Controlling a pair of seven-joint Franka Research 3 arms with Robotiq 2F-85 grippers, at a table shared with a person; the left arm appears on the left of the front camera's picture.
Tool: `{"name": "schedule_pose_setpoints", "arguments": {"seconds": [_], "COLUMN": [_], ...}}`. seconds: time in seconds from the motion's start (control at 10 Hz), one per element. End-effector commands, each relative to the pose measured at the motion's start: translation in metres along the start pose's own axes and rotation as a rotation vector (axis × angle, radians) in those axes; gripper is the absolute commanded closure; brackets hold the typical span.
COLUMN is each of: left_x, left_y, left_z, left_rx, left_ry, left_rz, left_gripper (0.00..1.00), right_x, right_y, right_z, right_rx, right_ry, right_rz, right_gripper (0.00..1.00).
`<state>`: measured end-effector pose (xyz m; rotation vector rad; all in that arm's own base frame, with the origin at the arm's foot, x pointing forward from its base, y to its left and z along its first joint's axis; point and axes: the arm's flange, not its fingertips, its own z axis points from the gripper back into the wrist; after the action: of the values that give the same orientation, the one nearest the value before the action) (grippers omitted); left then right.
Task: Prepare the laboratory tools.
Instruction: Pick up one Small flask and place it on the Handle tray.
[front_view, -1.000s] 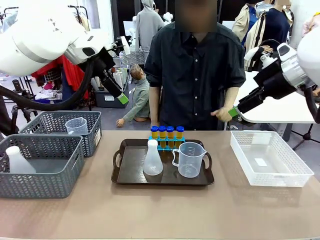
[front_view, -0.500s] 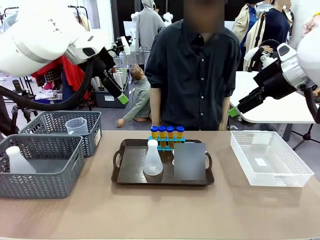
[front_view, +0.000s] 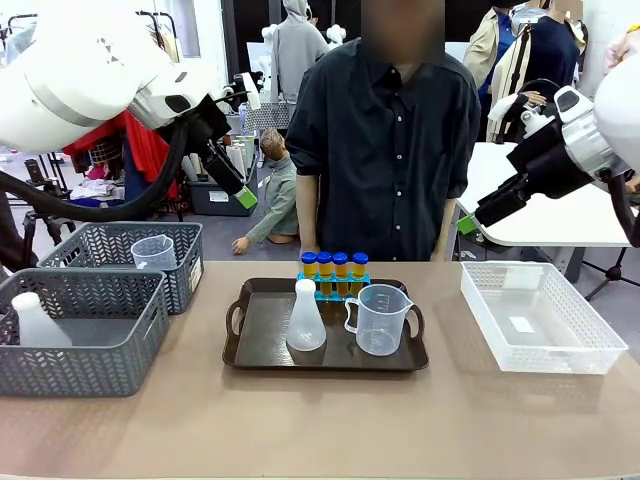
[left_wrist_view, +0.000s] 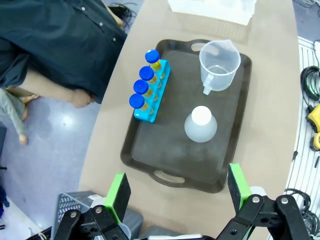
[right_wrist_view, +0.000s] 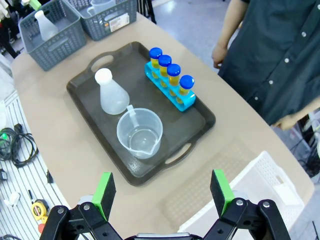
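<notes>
both arms raised above the table, nothing held. left pincer (left_wrist_view: 175, 192) spread wide, green pads apart, looking down on the tray; right pincer (right_wrist_view: 162, 190) likewise wide open over the table's right side.

where things sit: dark brown handled tray (front_view: 262, 350) mid-table. on it: measuring beaker (front_view: 379, 320) at the tray's right, conical flask (front_view: 306, 318) just left of it, apart from it; blue rack (front_view: 335, 288) along the tray's far edge with the amber tubes (front_view: 334, 272) standing upright in it.

handling, judged:
- beaker: clear thin plastic, looks empty, so light; smooth wall could slip or flex under squeeze. take it by the handle or pinch the rim beside the spout.
- flask: translucent plastic, light, broad base, steady. sloped body would squirt out of the pads; the narrow neck is the place.
- tubes: slim, probably liquid inside, easy to tip. grip at the blue cap, lift straight up.
- rack: small, stiff, top-heavy when loaded; clamp across its short ends.

counts: beaker on tray 1; flask on tray 1; tubes 4; rack 1; tray 1. grey mesh baskets (front_view: 75, 335) 2, at table left, one holding a second flask (front_view: 35, 322), the other a second beaker (front_view: 153, 252). white basket (front_view: 540, 318) 1, at table right. person 1, standing at the far side.
</notes>
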<state>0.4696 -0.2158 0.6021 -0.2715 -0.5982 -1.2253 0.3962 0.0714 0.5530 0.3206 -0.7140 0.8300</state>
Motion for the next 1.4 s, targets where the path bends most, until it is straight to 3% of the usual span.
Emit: {"name": "schedule_pose_setpoints", "arguments": {"seconds": [0.0, 1.3], "left_x": [-0.0006, -0.0006], "left_y": [0.0002, 0.0002], "left_z": [0.001, 0.001], "left_rx": [0.001, 0.001], "left_ry": [-0.003, -0.003], "left_rz": [0.003, 0.003], "left_gripper": [0.0, 0.0], "right_x": [0.0005, 0.0005], "right_y": [-0.0011, -0.0011], "right_z": [0.0, 0.0], "right_rx": [0.022, 0.022], "right_ry": [-0.021, -0.021], "right_rz": [-0.005, -0.005], "right_gripper": [0.0, 0.0]}}
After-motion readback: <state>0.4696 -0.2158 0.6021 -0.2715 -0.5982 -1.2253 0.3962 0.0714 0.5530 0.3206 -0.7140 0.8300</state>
